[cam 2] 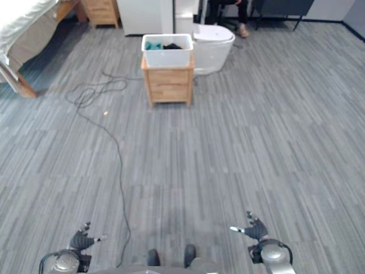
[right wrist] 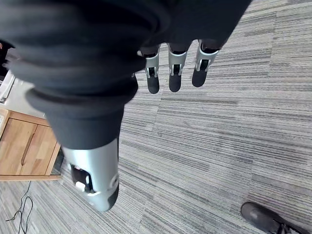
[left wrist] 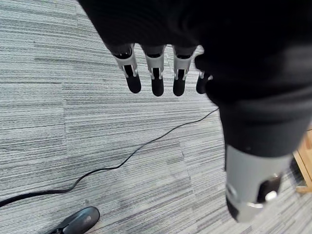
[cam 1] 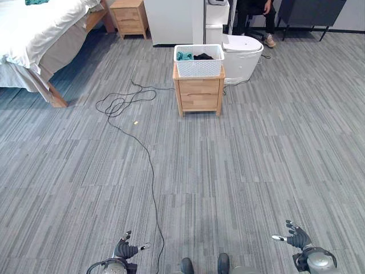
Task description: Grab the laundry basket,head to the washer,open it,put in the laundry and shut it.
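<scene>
Standing well back from the goal: both hands hang low over bare grey carpet [cam 1: 256, 165], holding nothing. Left hand [cam 1: 123, 250] at the robot's lower left, fingers [left wrist: 156, 73] straight and slightly apart, thumb held off to the side. Right hand [cam 1: 299, 237] at lower right, same pose, fingers [right wrist: 175, 68] straight, loosely spread, thumb apart; nothing touched by either.

White laundry basket [cam 1: 198, 67] is far ahead, across the room, sitting upright on top of a small wooden nightstand [cam 1: 199, 96] with two drawers. Clothes inside the basket: a teal piece [cam 1: 184, 56] on the left, a dark piece [cam 1: 203, 56] on the right, both below the rim. Just behind and to the right of the nightstand, a low white rounded appliance [cam 1: 244, 54] with its lid closed, looks like a toilet, almost touching the nightstand corner. Tall white cabinet [cam 1: 171, 21] behind the basket.

Black cord [cam 1: 122, 103] lies coiled on the carpet left of the nightstand. Tiny yellowish scrap [cam 1: 136, 122] near the coil. Bed [cam 1: 40, 34] with white bedding at far left, second wooden nightstand [cam 1: 130, 17] beside it. Person seated [cam 1: 254, 14] at the back right, only legs and shoes clear. Dark table [cam 1: 311, 11] further right.
</scene>
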You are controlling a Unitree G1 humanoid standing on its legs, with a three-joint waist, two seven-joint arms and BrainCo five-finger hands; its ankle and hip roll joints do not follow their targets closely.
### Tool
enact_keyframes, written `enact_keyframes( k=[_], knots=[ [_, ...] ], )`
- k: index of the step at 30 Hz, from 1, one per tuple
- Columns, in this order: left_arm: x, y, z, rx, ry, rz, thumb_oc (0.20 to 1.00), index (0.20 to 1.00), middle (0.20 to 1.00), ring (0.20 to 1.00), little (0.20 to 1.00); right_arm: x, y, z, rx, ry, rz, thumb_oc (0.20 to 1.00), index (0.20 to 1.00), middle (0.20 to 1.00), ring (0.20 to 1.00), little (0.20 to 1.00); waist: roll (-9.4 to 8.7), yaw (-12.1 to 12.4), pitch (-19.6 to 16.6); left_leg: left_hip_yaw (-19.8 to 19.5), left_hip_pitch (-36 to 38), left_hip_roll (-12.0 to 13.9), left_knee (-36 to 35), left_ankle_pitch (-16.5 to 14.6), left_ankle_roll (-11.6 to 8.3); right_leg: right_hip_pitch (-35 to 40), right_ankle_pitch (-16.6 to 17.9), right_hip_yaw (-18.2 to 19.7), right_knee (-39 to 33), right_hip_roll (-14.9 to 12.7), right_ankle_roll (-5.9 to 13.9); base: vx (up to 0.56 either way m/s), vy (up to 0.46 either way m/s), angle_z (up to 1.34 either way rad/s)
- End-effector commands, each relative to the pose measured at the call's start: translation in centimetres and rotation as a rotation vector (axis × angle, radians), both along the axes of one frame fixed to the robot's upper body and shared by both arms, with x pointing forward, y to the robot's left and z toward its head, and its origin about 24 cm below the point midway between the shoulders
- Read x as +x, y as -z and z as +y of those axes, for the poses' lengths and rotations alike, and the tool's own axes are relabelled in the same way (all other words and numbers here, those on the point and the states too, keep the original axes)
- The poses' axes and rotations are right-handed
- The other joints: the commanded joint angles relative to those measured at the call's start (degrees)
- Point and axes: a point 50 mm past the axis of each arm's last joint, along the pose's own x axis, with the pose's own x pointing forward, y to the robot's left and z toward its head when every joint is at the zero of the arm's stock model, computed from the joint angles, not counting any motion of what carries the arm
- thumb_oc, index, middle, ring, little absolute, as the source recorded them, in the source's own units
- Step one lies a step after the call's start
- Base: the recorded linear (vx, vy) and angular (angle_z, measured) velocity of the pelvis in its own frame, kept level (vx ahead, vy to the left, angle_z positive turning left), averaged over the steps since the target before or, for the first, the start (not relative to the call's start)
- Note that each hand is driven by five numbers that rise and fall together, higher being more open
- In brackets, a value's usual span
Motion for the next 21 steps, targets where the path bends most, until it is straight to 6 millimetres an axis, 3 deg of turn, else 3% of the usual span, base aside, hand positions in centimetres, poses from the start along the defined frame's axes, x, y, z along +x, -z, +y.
enact_keyframes(
  k=[1,12,21],
  knots=[
    [1.3,-1.0,1.0,0.020,-0.035,-0.077,1.000,1.000,1.000,1.000,1.000,0.9,-0.1,1.1,0.004,-0.029,-0.037,1.000,1.000,1.000,1.000,1.000,-2.72,0.4,-1.6,-1.0,0.3,0.9,-0.3,-2.0,-2.90,0.5,-4.2,2.0,1.1,-3.4,6.66,0.04,0.007,0.02],
    [1.6,-1.2,1.3,0.012,-0.069,-0.095,1.000,1.000,1.000,1.000,1.000,0.4,0.4,1.2,0.010,-0.004,-0.006,1.000,1.000,1.000,1.000,1.000,-3.45,0.8,-1.2,-0.8,-0.3,0.3,1.0,-3.4,-2.27,0.1,-4.6,2.1,2.0,-4.0,7.12,0.05,0.030,-0.02],
    [3.1,-2.3,2.1,0.025,-0.096,-0.158,1.000,1.000,1.000,1.000,1.000,2.3,-0.1,2.0,0.031,-0.001,-0.053,1.000,1.000,1.000,1.000,1.000,-4.57,1.9,0.8,-1.1,-5.6,-1.5,8.3,-7.7,0.31,-5.3,-4.5,4.0,9.6,-6.1,9.08,0.05,0.112,-0.16]
  ],
)
